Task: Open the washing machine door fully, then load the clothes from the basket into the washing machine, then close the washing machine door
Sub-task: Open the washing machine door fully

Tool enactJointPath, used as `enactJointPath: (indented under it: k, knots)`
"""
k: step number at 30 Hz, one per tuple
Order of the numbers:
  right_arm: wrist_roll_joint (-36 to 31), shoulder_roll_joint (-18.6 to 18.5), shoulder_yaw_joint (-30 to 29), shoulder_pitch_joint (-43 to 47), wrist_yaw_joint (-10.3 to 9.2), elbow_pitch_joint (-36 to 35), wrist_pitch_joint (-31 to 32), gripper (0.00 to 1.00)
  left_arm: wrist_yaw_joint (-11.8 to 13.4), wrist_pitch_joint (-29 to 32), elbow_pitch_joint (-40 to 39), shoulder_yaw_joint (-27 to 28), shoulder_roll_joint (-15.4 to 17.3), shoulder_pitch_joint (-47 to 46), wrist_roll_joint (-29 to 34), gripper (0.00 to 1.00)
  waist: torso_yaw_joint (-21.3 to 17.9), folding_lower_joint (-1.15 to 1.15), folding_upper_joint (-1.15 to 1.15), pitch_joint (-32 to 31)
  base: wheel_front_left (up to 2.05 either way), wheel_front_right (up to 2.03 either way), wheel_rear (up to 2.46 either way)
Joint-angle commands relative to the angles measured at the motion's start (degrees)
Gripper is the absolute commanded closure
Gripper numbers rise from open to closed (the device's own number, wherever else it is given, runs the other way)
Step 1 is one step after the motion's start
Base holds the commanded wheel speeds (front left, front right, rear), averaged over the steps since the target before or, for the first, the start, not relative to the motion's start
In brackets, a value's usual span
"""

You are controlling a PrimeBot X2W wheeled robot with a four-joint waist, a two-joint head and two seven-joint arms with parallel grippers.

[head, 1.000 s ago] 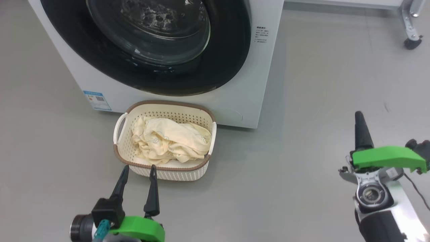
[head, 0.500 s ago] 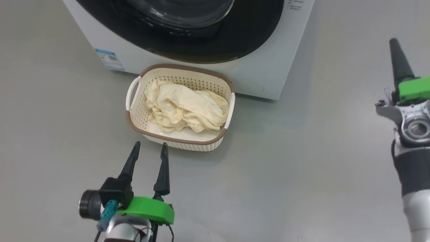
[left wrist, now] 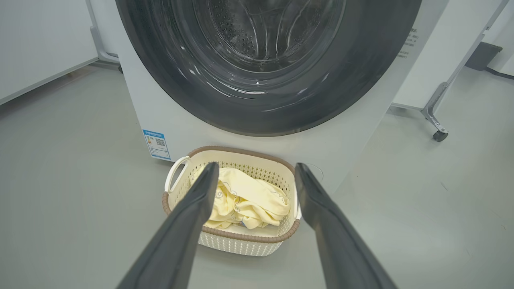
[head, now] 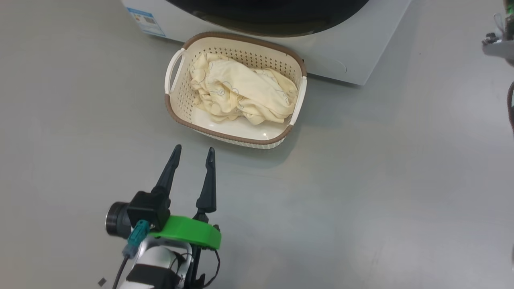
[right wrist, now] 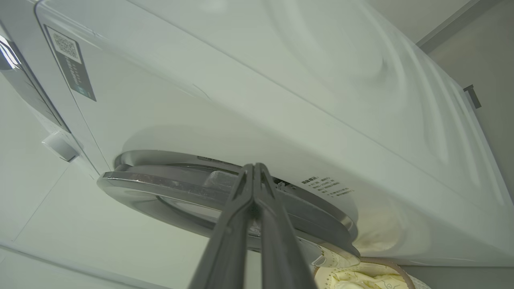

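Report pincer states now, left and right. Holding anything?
Left pincer: open, empty, just short of the basket.
Right pincer: shut, empty, pointing at the washing machine door.

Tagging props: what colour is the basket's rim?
Brown, on the cream basket; shows best in the head view.

This is looking like a lab or test room rather than a home. A white washing machine [left wrist: 184, 132] is standing by itself on a bare, smooth grey floor [left wrist: 72, 200]. At the right of the left wrist view a metal frame leg [left wrist: 431, 108] is resting on a small black caster [left wrist: 440, 135]. Plain white panels [left wrist: 40, 36] are lining the upper left. A laundry basket [left wrist: 241, 245] is sitting on the floor.
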Motion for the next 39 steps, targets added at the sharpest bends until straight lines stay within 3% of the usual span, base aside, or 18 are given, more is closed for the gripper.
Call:
enactJointPath:
  k: [1,18,39]
  knots:
    - [0.55,-0.98,1.38,-3.34,0.2,-1.37,1.5,1.0,0.42,-0.55,-1.92,0.89,0.58,-1.76,-0.35,0.0,0.84,0.0,0.0,1.36,0.0,0.0,0.0]
    - [1.75,-2.77,5.95,-15.23,0.2,4.94,8.02,1.0,1.36,-0.55,-2.73,-2.48,0.58,-4.58,-2.62,0.0,4.58,0.0,0.0,5.32,0.0,0.0,0.0]
    - [4.93,-1.06,9.31,-21.94,0.2,13.09,13.06,1.0,2.44,-0.55,-3.18,-4.34,0.58,-5.4,-4.11,0.0,7.25,0.0,0.0,6.49,0.0,0.0,0.0]
